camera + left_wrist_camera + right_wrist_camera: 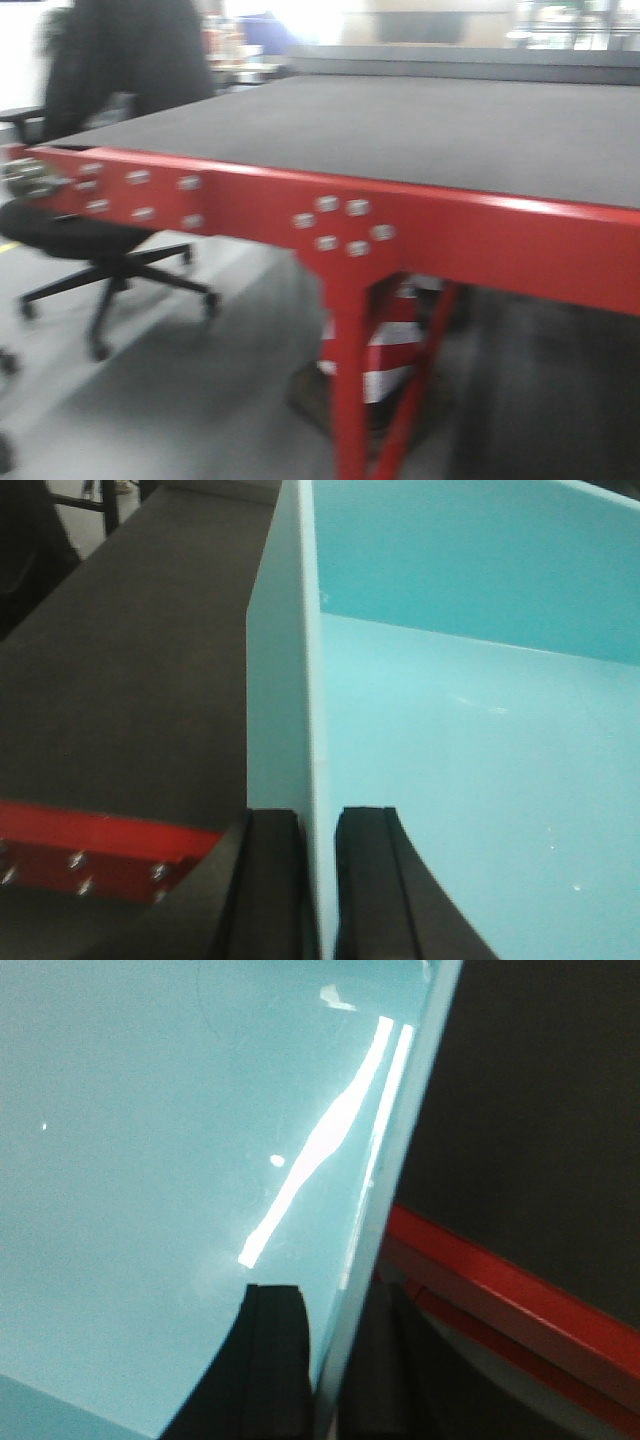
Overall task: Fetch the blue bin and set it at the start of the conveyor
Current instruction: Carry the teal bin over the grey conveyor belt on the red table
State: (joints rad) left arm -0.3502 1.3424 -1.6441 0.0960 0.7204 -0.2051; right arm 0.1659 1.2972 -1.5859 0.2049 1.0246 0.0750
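The pale blue bin (470, 760) fills the left wrist view, and my left gripper (318, 825) is shut on its left wall, one black finger inside and one outside. In the right wrist view the same blue bin (150, 1140) shows its glossy inside, with my right gripper (330, 1305) shut on its right wall. The conveyor start (400, 125), a dark grey belt with a red frame (480, 235), lies straight ahead in the front view. Beside the bin, the belt (130, 660) and red edge (500, 1290) show below and ahead. Neither gripper nor the bin appears in the front view.
An empty black wheeled office chair (90, 240) stands at the conveyor's left end. Red frame legs (350, 370) stand under the belt with a red-and-white striped object (390, 355) behind them. Grey floor lies below.
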